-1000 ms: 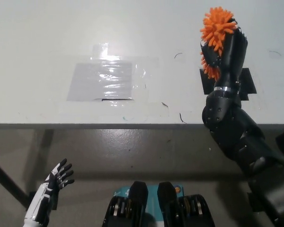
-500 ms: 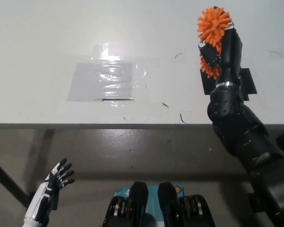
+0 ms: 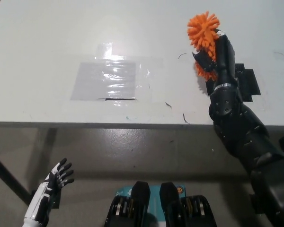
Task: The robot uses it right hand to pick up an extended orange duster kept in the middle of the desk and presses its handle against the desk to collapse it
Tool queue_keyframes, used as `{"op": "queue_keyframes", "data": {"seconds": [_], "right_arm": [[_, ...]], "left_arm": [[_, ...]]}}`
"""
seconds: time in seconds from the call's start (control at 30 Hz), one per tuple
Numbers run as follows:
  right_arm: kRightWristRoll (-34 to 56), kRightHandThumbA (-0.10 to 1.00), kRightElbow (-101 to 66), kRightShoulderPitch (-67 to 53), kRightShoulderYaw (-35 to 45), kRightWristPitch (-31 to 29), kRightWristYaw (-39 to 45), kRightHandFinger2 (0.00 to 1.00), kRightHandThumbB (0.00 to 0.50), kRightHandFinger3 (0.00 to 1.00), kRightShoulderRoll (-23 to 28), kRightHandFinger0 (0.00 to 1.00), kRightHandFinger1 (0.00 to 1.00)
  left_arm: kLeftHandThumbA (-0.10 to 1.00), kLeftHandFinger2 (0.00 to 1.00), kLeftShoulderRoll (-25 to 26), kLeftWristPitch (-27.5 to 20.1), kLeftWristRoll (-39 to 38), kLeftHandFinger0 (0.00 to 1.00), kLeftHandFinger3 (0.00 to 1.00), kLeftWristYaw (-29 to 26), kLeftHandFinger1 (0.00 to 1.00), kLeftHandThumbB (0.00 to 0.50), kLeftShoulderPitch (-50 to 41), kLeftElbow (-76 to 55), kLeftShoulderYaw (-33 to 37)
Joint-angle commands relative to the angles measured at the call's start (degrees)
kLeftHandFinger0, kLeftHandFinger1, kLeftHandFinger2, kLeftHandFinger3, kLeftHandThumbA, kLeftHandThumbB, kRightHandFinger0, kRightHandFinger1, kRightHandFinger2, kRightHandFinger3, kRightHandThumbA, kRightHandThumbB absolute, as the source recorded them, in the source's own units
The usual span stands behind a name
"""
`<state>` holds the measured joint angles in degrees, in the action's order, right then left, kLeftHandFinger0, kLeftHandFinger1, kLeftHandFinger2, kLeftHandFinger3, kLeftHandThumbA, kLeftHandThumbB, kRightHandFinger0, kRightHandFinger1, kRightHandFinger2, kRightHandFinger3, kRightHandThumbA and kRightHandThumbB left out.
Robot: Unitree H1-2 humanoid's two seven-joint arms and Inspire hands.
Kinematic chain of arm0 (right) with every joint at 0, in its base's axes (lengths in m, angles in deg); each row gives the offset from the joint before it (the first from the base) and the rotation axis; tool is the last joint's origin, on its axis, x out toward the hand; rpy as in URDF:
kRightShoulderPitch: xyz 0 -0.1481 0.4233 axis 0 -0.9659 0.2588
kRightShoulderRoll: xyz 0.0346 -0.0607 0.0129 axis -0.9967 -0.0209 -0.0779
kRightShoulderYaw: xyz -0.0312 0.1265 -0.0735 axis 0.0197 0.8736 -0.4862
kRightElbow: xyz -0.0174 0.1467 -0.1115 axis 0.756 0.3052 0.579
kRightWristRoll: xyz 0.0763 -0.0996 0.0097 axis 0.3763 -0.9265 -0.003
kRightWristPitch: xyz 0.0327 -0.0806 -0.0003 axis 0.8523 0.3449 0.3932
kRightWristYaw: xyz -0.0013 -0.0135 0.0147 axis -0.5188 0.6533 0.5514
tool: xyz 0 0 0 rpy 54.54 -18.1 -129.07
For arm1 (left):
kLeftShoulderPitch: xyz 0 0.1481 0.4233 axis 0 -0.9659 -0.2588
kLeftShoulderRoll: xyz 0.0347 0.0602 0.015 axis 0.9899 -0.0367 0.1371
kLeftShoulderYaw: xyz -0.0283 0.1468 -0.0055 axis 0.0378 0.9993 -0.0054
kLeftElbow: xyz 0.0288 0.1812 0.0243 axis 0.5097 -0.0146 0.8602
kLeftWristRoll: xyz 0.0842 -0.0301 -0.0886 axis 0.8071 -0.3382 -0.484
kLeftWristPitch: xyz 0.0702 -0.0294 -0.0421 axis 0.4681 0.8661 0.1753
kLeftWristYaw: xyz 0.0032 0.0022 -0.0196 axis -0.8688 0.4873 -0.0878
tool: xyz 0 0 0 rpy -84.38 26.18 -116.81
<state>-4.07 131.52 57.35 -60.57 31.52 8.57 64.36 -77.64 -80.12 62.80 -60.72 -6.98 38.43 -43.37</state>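
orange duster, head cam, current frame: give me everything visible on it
The orange duster shows as a fluffy head of short, soft-looking orange strands, in two clumps: a rounded tuft on top and a smaller patch lower down, with the black right hand closed around the part between. It is held up over the right part of the white desk. Its handle is hidden behind the hand and forearm, so extended or collapsed cannot be told. Nothing but the hand visibly touches it.

no readable text, labels, brands or numbers on any surface
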Motion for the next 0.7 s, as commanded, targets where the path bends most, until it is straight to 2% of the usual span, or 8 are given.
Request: {"op": "queue_keyframes", "data": {"seconds": [0.0, 0.13, 0.2, 0.33, 0.5, 0.53, 0.57, 0.67], "right_arm": [[4.1, -0.10, 4.5, -3.2, 2.9, 4.2, 0.1, 0.82, 0.095, 0.86, 1.4, 0.00, 0.35], [2.4, -0.10, 4.0, 0.3, 2.3, 2.5, -3.0, 0.78, 0.098, 0.84, 1.6, 0.00, 0.34], [-0.8, -0.10, 1.1, 7.9, 0.2, -4.0, -7.1, 0.71, 0.094, 0.77, 3.7, 0.00, 0.29], [-3.9, -0.10, -1.1, 13.9, -3.1, -5.1, -8.3, 0.68, 0.117, 0.77, 6.2, 0.00, 0.26], [-4.9, -0.10, -1.3, 16.3, -6.1, -5.1, -9.1, 0.71, 0.136, 0.77, 7.4, 0.00, 0.27], [-7.2, -0.10, -0.9, 19.6, -8.4, -4.7, -8.4, 0.76, 0.131, 0.83, 8.9, 0.01, 0.31], [-8.2, -0.10, -0.5, 21.7, -9.7, -4.9, -7.5, 0.78, 0.128, 0.83, 9.8, 0.00, 0.32], [-8.3, -0.10, 0.0, 23.3, -11.4, -4.4, -6.0, 0.76, 0.153, 0.81, 10.3, 0.00, 0.31]], "left_arm": [[1.00, 1.00, 1.5, -2.2, -0.7, 0.89, 1.00, 0.6, 0.94, 0.307, 1.4, -2.1, -1.1], [1.00, 1.00, 1.6, -2.2, -0.3, 0.89, 1.00, 0.1, 0.93, 0.315, 1.6, -1.8, -1.1], [1.00, 1.00, 1.3, -2.2, -0.7, 0.89, 1.00, 0.6, 0.92, 0.320, 0.9, -1.6, -1.1], [1.00, 1.00, 1.3, -2.2, -0.1, 0.90, 1.00, 0.3, 0.93, 0.308, 0.8, -1.8, -1.4], [1.00, 1.00, 1.4, -2.2, -0.1, 0.89, 1.00, 0.3, 0.93, 0.303, 0.7, -1.9, -1.4], [1.00, 1.00, 1.4, -2.2, -0.1, 0.88, 1.00, 0.4, 0.92, 0.307, 0.7, -1.8, -1.3], [1.00, 1.00, 1.4, -2.2, -0.3, 0.88, 1.00, 0.6, 0.92, 0.306, 0.8, -1.7, -1.3], [1.00, 1.00, 1.3, -2.2, -0.2, 0.87, 1.00, 0.7, 0.91, 0.298, 0.9, -1.4, -1.3]]}}
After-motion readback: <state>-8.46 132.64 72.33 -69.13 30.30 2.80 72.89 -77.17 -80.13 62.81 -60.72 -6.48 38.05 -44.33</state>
